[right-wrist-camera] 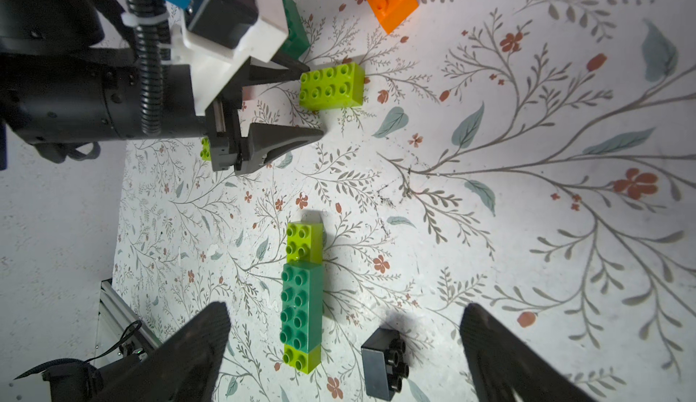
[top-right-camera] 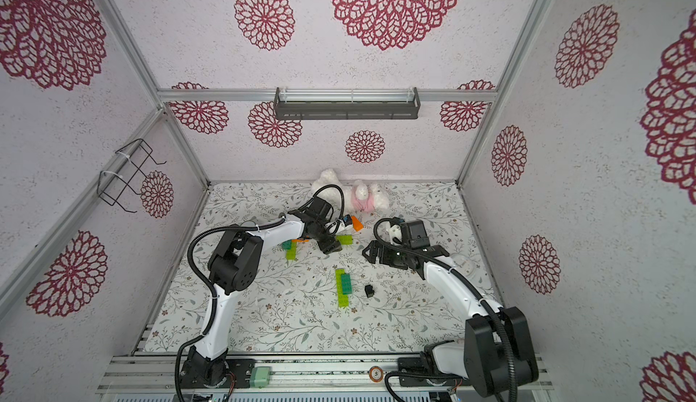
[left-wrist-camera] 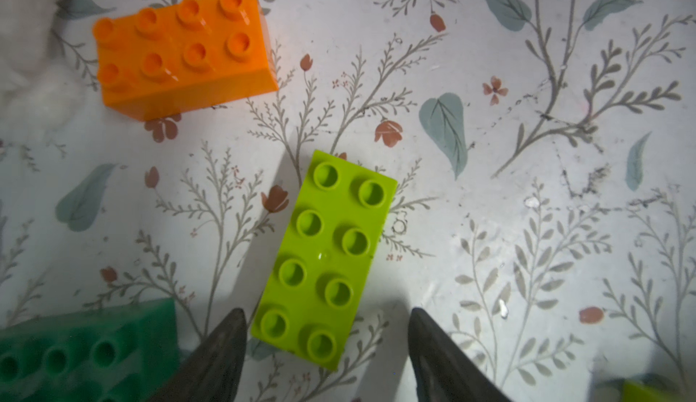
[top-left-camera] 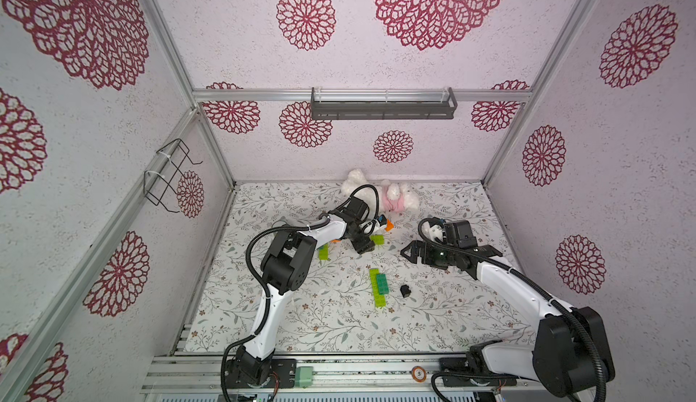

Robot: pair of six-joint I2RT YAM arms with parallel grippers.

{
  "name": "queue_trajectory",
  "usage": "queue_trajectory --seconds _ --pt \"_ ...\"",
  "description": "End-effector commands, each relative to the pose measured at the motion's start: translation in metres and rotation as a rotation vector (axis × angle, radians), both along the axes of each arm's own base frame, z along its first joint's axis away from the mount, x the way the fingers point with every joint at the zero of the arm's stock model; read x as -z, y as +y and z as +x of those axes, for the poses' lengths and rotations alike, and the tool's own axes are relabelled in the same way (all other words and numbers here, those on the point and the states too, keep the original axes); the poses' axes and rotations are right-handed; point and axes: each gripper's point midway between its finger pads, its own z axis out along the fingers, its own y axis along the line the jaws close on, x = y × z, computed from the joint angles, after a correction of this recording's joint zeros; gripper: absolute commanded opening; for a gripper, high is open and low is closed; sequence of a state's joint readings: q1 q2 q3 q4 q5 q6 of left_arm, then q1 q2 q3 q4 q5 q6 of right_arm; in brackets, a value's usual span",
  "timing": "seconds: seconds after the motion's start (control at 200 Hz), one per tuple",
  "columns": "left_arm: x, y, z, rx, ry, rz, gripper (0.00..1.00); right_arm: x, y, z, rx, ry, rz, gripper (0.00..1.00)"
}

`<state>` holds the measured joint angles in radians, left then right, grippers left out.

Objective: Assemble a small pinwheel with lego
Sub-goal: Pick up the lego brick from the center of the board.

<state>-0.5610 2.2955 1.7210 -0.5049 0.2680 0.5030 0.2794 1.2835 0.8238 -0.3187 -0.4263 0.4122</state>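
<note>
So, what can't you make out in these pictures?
- Dark green studded plastic brick, left wrist view: blurred, cut off by the frame edge.
- Orange plastic piece, in a top view: mostly hidden under the left arm.
- White plush toy, in a top view: partly behind the left arm.

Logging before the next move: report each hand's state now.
Left hand: open around the end of a lime green brick, not clamped on it.
Right hand: open, empty.
</note>
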Motion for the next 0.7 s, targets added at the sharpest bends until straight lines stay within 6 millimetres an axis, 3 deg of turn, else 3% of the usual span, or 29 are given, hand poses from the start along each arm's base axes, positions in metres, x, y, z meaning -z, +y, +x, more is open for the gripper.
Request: queue_trajectory --seconds 0.0,0.205,0.39,0.505,0.696 --pt "0.002 0.000 0.006 0.057 -0.010 0.015 0.70 -0.014 0.001 -0.002 -0.007 -0.028 0.028 0.99" --pt "0.009 0.000 0.000 0.097 0.026 0.035 0.64 -0.004 0.001 -0.006 -0.010 0.000 0.027 0.99" --pt "0.009 0.003 -0.004 0.096 0.036 0.047 0.50 -0.007 0.001 -0.005 -0.009 -0.010 0.026 0.99" --pt "0.002 -0.003 -0.002 0.052 0.034 0.008 0.42 -0.008 0.002 -0.004 -0.012 -0.010 0.024 0.99" --pt "0.003 -0.006 -0.002 -0.075 0.008 0.035 0.39 -0.010 0.004 -0.001 -0.015 -0.019 0.034 0.99"
